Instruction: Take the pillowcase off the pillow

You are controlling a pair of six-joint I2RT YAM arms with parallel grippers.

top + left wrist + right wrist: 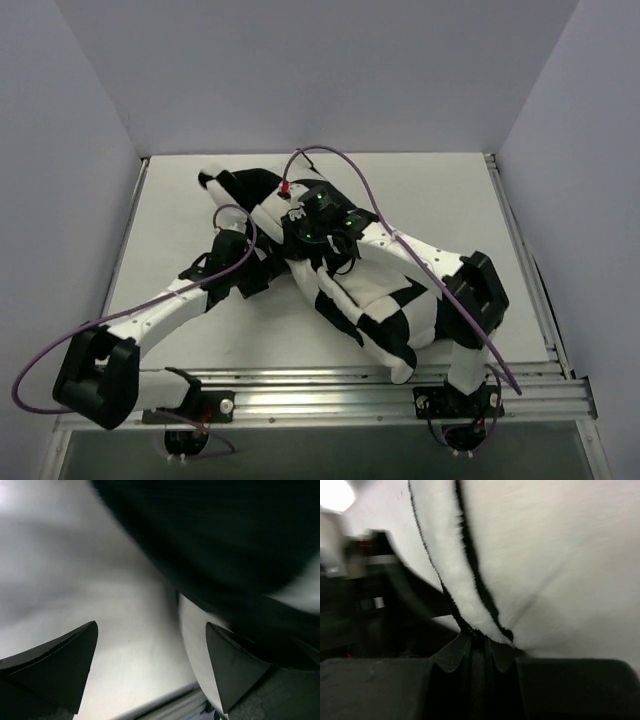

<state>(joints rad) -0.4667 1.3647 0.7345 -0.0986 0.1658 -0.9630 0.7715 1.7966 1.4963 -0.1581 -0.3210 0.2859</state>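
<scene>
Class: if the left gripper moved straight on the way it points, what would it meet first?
Most likely the pillowcase, whose dark fabric looms just ahead of the left gripper; blur hides the depth.

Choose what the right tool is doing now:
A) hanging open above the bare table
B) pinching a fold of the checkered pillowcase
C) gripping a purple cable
B: in the right wrist view, the right tool is closed on a black-edged fold of the pillowcase.
</scene>
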